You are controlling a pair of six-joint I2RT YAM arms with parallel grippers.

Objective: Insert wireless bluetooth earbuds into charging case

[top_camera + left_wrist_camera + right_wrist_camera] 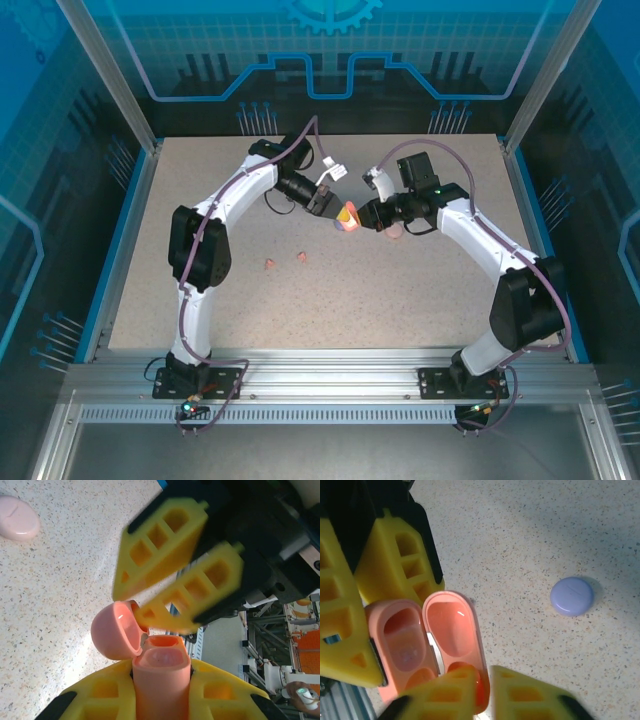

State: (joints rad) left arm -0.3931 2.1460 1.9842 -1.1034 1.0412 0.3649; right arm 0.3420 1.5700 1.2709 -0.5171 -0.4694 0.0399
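Note:
My left gripper (161, 669) is shut on the body of a coral-orange charging case (161, 690), held upright above the table. Its lid (115, 630) hangs open to the left and the wells look empty. My right gripper (490, 674) faces it, jaws slightly apart astride the lower rim of the open lid (451, 630); its fingers (165, 545) are blurred. From above, the two grippers (335, 212) (368, 215) meet at the case (347, 217) mid-table. Two tiny coral-orange earbuds (268, 264) (300, 258) lie on the table nearer the front.
A closed pale pink case (17, 524) lies on the table beside the grippers, seen from above under my right wrist (393, 232). A closed purple case (571, 596) lies closer to where the grippers meet. The speckled table (420, 300) has blue side rails.

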